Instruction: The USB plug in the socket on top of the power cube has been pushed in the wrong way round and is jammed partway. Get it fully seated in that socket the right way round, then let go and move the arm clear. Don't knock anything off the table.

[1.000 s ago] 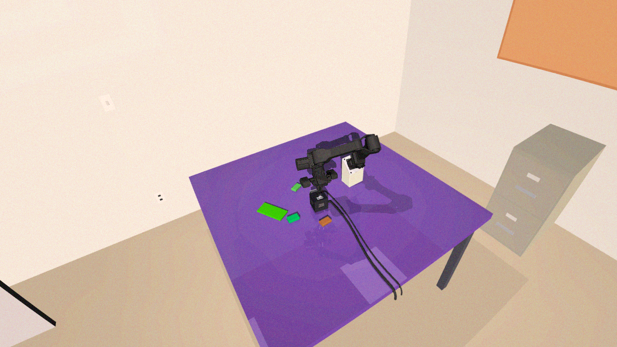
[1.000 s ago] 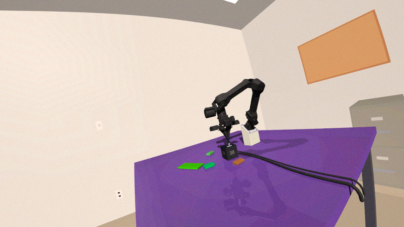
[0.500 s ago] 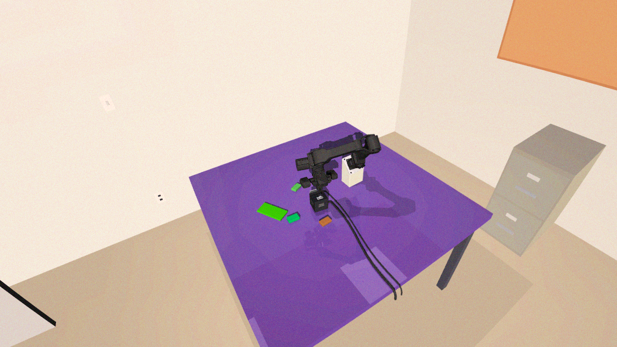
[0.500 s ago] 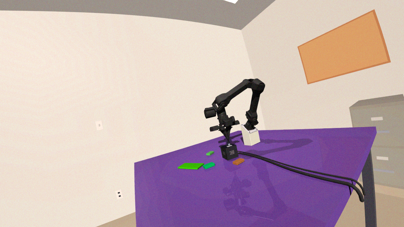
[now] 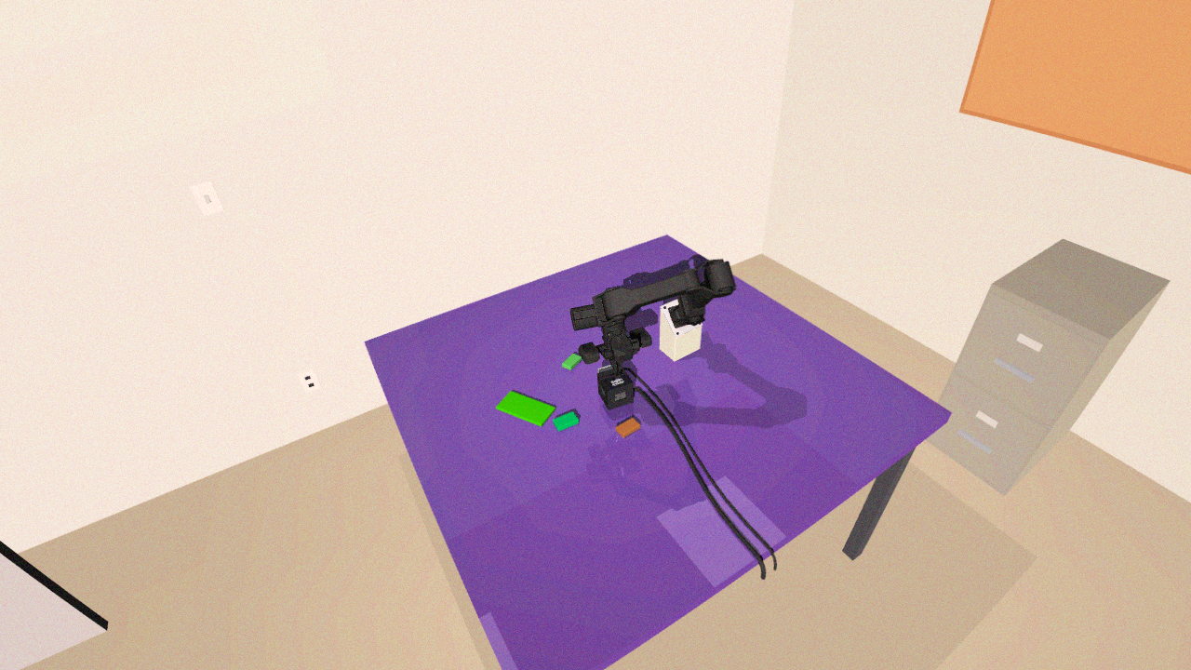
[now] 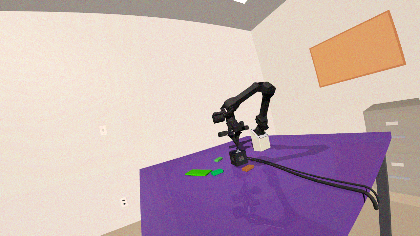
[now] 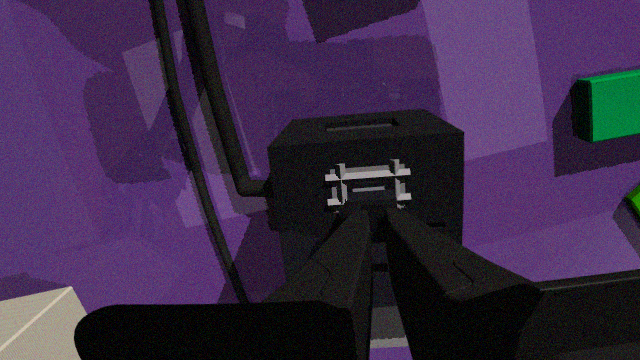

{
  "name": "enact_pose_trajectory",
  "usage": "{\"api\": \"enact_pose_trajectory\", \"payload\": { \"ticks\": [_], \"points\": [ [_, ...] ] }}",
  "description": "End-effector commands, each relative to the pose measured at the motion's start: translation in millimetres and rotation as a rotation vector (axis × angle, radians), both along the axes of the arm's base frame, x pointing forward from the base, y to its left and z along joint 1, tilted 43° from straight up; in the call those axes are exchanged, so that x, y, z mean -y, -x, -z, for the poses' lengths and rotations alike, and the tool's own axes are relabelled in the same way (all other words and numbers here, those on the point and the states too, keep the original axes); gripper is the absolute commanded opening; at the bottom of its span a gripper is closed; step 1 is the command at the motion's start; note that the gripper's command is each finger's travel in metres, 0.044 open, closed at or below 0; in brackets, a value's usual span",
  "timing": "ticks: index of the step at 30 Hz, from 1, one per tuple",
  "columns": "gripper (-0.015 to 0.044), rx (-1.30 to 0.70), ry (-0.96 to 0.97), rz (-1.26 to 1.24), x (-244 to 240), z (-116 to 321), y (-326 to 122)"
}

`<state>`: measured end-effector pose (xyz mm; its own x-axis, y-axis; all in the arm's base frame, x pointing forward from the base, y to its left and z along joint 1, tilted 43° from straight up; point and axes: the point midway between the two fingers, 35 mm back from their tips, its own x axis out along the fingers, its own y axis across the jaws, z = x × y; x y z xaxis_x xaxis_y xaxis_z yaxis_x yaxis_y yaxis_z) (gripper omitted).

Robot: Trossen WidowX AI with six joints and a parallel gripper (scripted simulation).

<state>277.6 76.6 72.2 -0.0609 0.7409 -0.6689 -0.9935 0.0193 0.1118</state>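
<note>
The black power cube (image 5: pixel 605 395) (image 6: pixel 234 162) (image 7: pixel 300 180) stands upright on the purple table. The bright metal rim of its top socket (image 7: pixel 367 173) faces up in the wrist view. My gripper (image 6: pixel 237 147) (image 7: pixel 375 223) points down over the cube's top and is shut on the USB plug (image 7: pixel 371 197), a small dark body at the fingertips, with a thin light line across it. The plug is at the socket. The fingers hide part of it, and I cannot tell which way round it is or how deep it sits.
An orange block (image 5: pixel 627 427) (image 6: pixel 248 168), a teal-green block (image 5: pixel 566 421) (image 6: pixel 217 172) (image 7: pixel 615 107), a flat green slab (image 5: pixel 525 408) (image 6: pixel 198 172) and a small green block (image 5: pixel 571 361) (image 6: pixel 218 159) lie around the cube. Black cables (image 5: pixel 690 454) (image 6: pixel 308 178) (image 7: pixel 212 75) run from it over the table edge.
</note>
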Motion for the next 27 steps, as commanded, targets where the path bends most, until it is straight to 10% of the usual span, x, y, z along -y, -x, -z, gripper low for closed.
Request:
{"api": "enact_pose_trajectory", "payload": {
  "ticks": [1,27],
  "points": [
    [0.0000,-0.002,-0.003,0.003,-0.6,0.3,-0.2],
    [0.0000,-0.002,-0.003,0.003,-2.7,2.6,0.0]
  ]
}}
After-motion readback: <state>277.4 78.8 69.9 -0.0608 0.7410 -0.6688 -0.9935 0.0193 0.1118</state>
